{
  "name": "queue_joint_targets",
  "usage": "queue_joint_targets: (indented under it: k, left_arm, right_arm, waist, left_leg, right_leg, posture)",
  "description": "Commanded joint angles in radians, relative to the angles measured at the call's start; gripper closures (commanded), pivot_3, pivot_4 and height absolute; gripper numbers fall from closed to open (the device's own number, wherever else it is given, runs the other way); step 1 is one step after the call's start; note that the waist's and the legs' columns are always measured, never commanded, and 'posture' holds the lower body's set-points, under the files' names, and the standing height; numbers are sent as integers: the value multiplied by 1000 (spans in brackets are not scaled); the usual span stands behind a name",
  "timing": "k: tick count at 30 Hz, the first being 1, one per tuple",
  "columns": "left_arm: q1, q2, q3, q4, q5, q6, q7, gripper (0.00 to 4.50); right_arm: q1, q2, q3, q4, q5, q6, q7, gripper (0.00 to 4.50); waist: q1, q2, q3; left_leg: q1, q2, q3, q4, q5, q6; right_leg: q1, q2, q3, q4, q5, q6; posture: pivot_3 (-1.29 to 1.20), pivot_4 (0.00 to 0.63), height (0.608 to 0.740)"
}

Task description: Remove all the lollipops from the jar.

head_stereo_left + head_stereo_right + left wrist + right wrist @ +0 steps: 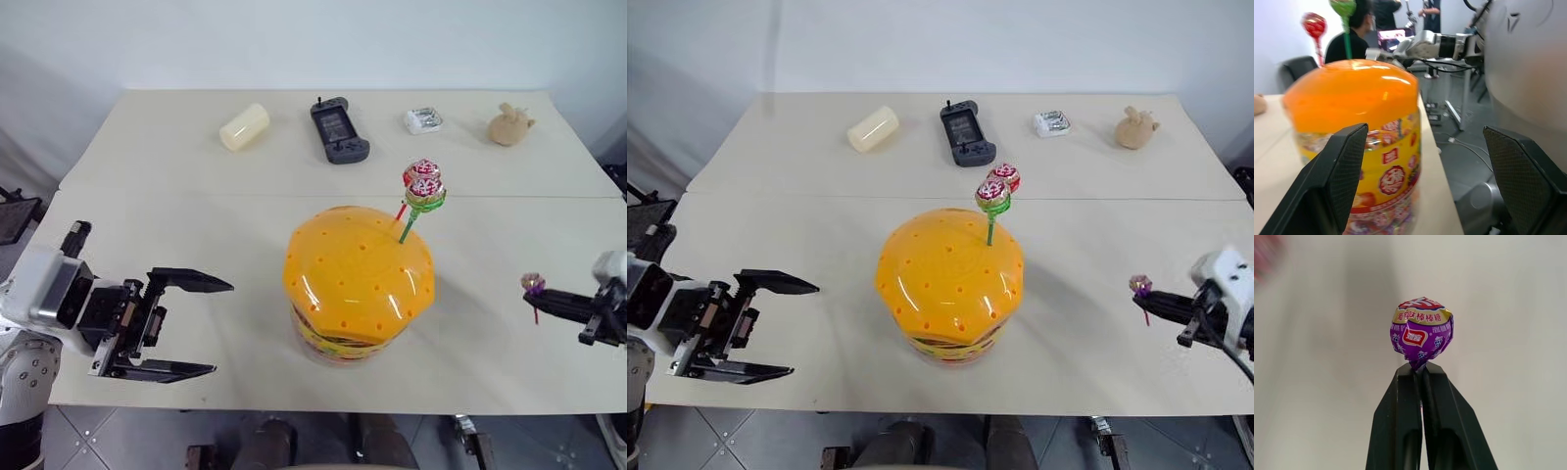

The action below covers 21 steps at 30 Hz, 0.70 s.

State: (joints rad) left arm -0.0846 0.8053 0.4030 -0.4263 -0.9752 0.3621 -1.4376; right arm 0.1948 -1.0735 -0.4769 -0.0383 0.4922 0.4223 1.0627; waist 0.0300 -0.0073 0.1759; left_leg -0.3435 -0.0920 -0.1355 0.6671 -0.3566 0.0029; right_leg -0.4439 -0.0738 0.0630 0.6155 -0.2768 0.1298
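- Orange and glossy, the burger-shaped jar (pixel 358 282) sits near the front edge of the beige table (pixel 176 196), between my two arms.
- Two lollipops stand up out of its domed top: one on a green stick (pixel 425 192), one on a red stick (pixel 421 172) just behind it.
- I see my right gripper (pixel 545 298) off to the jar's right, its fingers pressed together on the stick of a purple-wrapped lollipop (pixel 1421 335), with the candy head poking out past the tips above the tabletop.
- My left gripper (pixel 201 328) hangs left of the jar, jaws spread wide with nothing between them, pointing towards the jar and clear of it.
- Along the far side lie a cream cylinder (pixel 244 127), a dark handheld game console (pixel 339 130), a small silver-white packet (pixel 423 120) and a tan plush toy (pixel 509 125).
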Motion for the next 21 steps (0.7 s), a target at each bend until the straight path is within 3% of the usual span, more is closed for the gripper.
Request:
queue_joint_targets:
  k: [1, 4, 7, 12, 17, 21]
  left_arm:
    - [9, 13, 6, -45, -11, 3, 11, 503]
    - [-2, 15, 18, -36, -23, 11, 26, 503]
    - [-46, 26, 36, -3, -59, 44, 62, 503]
    - [-269, 64, 49, 175, -126, 146, 185, 503]
    - [-538, 89, 23, 437, -136, 260, 242, 503]
    - [-665, 125, 1, 570, -134, 377, 205, 503]
  right_arm:
    - [-14, 25, 8, 45, -23, -18, 3, 4477]
    - [-12, 33, -1, 37, -1, -5, 46, 3758]
    - [-2, 40, -21, 14, 8, -40, 89, 2767]
    - [-126, 110, -108, -67, 184, -51, 130, 1121]
    - [-250, 152, -91, -270, 399, 59, 93, 1121]
    - [-395, 155, 17, -455, 565, 160, -5, 1121]
  waist:
    - [-4, 0, 0]
    - [-7, 1, 0]
    - [-6, 0, 0]
    - [-5, 0, 0]
    - [-8, 0, 1]
    - [-16, 0, 1]
  left_leg:
    - [0, 0, 0, 0, 0, 0]
    - [0, 0, 0, -1, 0, 0]
    - [0, 1, 0, -1, 0, 0]
    - [1, 0, 0, 0, 0, 0]
    - [2, 2, -1, -1, 0, -2]
    - [0, 2, -1, 0, 0, -2]
  right_leg:
    - [0, 0, 0, 0, 0, 0]
    - [0, 0, 0, 0, 0, 0]
    - [0, 1, 0, 0, 0, 0]
    - [0, 1, 0, 1, 0, 0]
    - [0, 2, 0, 3, 0, -1]
    - [-2, 2, -1, 3, 0, -1]
  posture:
    - [0, 150, 740]
    - [0, 150, 740]
    - [0, 150, 740]
    - [0, 150, 740]
    - [0, 150, 740]
    - [0, 150, 740]
